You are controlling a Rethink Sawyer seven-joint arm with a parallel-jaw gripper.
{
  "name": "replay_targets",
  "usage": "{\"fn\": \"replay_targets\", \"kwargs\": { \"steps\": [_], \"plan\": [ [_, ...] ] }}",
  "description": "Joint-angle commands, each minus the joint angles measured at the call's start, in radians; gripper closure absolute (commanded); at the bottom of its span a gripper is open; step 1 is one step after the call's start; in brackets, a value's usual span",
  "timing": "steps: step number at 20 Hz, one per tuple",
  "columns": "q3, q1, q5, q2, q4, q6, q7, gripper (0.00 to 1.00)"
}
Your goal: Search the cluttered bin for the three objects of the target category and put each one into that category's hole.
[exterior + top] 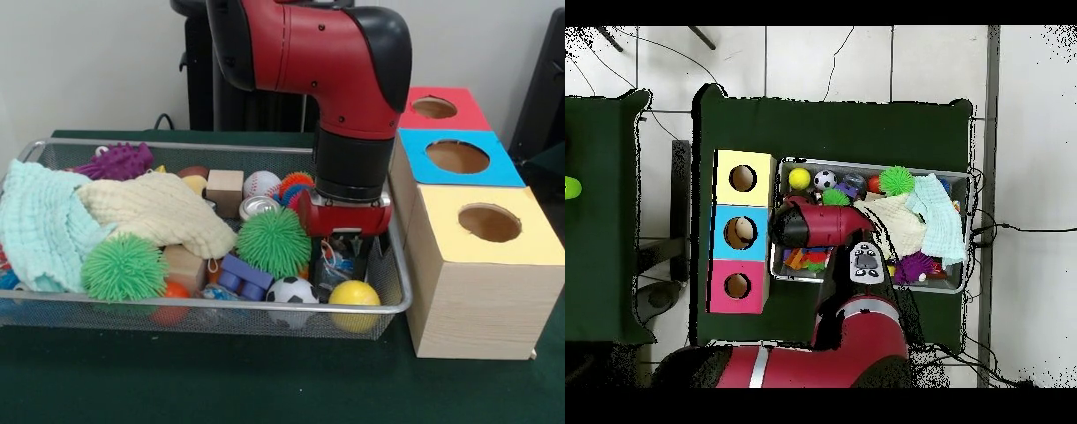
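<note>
The bin (221,309) of silver wire mesh stands on the green table, full of toys; it also shows in the overhead view (961,286). My gripper (344,252) reaches down into the bin's right end, just behind a yellow ball (354,294) and right of a green spiky ball (274,240). Its tips are half hidden among the clutter. Nothing shows in its hold. In the overhead view the red arm (810,225) covers the gripper. To the right of the bin stand three wooden boxes, each with a round hole: yellow top (530,243), blue top (494,172), red top (472,110).
The bin also holds a soccer ball (291,291), a baseball (261,184), a second green spiky ball (124,267), a blue brick (243,276), wooden blocks (225,188), a purple spiky toy (119,162), a cream cloth (159,212) and a mint cloth (40,225).
</note>
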Motion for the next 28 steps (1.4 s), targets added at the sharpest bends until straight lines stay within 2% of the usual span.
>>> {"fn": "replay_targets", "kwargs": {
  "steps": [1,7,8,13,20,24,26,28],
  "plan": [
    [0.04,0.006,0.031,0.147,0.005,-0.126,0.231,0.0],
    [0.045,-0.001,0.057,0.166,0.01,-0.146,0.229,0.0],
    [0.044,-0.001,0.068,0.167,0.014,-0.139,0.224,1.0],
    [0.046,0.003,0.084,0.174,0.014,-0.146,0.226,1.0],
    [0.012,0.03,0.137,0.139,0.017,0.024,0.21,1.0],
    [0.0,0.041,0.151,0.125,0.023,0.053,0.202,1.0],
    [-0.008,0.052,0.152,0.087,0.049,0.056,0.196,1.0],
    [-0.031,0.076,0.156,0.006,0.095,0.096,0.199,1.0]
  ]
}}
